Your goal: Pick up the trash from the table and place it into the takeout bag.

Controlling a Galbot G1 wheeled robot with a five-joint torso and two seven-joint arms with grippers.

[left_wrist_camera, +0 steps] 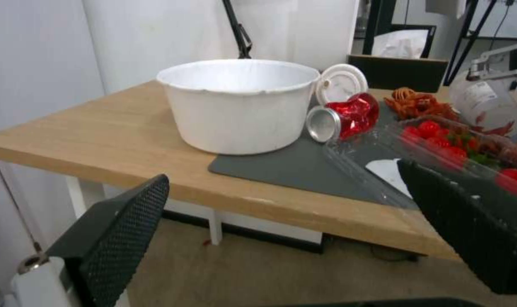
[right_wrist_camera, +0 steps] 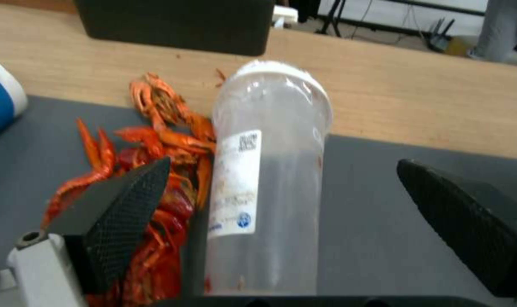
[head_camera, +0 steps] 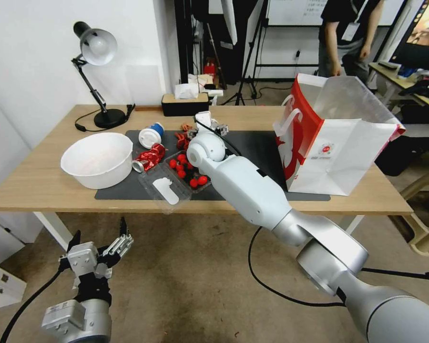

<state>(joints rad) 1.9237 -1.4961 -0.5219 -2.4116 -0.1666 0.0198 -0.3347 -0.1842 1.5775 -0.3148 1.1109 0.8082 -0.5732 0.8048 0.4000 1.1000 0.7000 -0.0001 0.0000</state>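
Trash lies on the dark mat (head_camera: pixel 257 147) of the light-wood table (head_camera: pixel 43 186): a pale paper bowl (head_camera: pixel 97 159) (left_wrist_camera: pixel 241 104), a blue-and-white lidded cup (head_camera: pixel 150 136) on its side, a crushed red can (head_camera: pixel 149 158) (left_wrist_camera: pixel 346 117), and a clear plastic cup (right_wrist_camera: pixel 270 170) (left_wrist_camera: pixel 488 106) lying beside red crayfish shells (right_wrist_camera: pixel 156 140). My right gripper (right_wrist_camera: pixel 284 164) (head_camera: pixel 212 123) is open, its fingers wide on either side of the clear cup without touching it. The white-and-red takeout bag (head_camera: pixel 338 138) stands open at the table's right. Below the table's front edge, my left gripper (head_camera: pixel 100 233) (left_wrist_camera: pixel 284 175) hangs open.
A clear clamshell box (head_camera: pixel 183 176) with red fruit sits at the mat's front, partly under my right arm. A desk lamp (head_camera: pixel 97 47) and a black tissue box (head_camera: pixel 185 102) stand along the back edge. A stool (head_camera: pixel 426 209) is to the table's right.
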